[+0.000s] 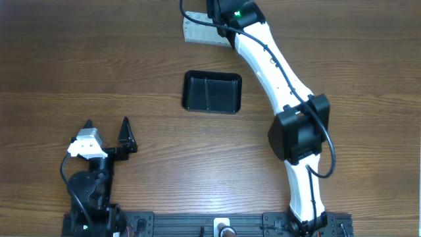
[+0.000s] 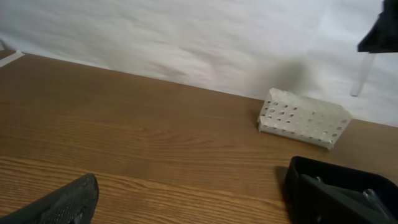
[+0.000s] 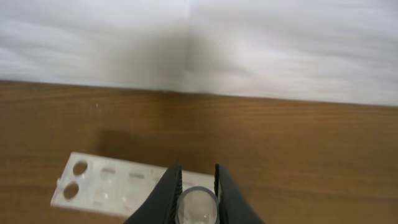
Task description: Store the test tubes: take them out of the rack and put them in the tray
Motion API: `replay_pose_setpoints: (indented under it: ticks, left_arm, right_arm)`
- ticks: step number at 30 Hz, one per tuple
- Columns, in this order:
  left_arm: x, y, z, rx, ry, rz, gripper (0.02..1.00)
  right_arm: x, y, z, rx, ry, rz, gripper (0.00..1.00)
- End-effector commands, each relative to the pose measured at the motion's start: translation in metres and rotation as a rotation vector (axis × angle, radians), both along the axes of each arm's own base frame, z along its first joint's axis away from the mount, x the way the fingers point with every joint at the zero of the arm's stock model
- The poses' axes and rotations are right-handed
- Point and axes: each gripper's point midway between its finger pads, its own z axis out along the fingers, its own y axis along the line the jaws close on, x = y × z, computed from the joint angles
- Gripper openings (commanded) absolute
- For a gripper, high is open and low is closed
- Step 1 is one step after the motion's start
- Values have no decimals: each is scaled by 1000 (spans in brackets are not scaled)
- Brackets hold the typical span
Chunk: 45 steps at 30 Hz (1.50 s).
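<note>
Right gripper point(image 3: 195, 188) is clamped on a test tube point(image 3: 198, 208); I hold it upright above the rack point(image 3: 93, 182) so it clears the holes toward the tray point(image 1: 223, 93).

Wood-grain tabletop point(image 1: 99, 66); behind it a white backdrop point(image 2: 186, 37), perhaps fabric

Bare tabletop point(image 1: 79, 72) lies open left of the tray point(image 1: 212, 76) and rack point(image 1: 200, 31). The right arm point(image 1: 276, 72) slants close along the tray's right.
</note>
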Motion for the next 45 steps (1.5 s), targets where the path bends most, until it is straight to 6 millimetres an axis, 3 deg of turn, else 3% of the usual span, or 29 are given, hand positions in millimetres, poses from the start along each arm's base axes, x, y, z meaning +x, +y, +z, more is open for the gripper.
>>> replay_pose_setpoints:
  ticks: [1, 10, 16, 22, 31, 45]
  left_arm:
    - [0, 1, -2, 15, 2, 4, 998]
    - [0, 1, -2, 15, 2, 4, 996]
    - [0, 1, -2, 15, 2, 3, 996]
    - [0, 1, -2, 15, 2, 4, 998]
    - [0, 1, -2, 15, 2, 3, 998]
    - [0, 1, -2, 15, 2, 3, 998]
  right_arm:
    - [-30, -3, 23, 71, 42, -56, 93]
    - [-107, 23, -24, 168, 396, -39, 29]
    - [-136, 27, -38, 202, 533, -54, 9]
    - [-160, 16, -50, 173, 641, -96, 27]
    - [-163, 14, -54, 160, 661, -103, 34]
    - [-144, 19, -103, 125, 693, -124, 58]
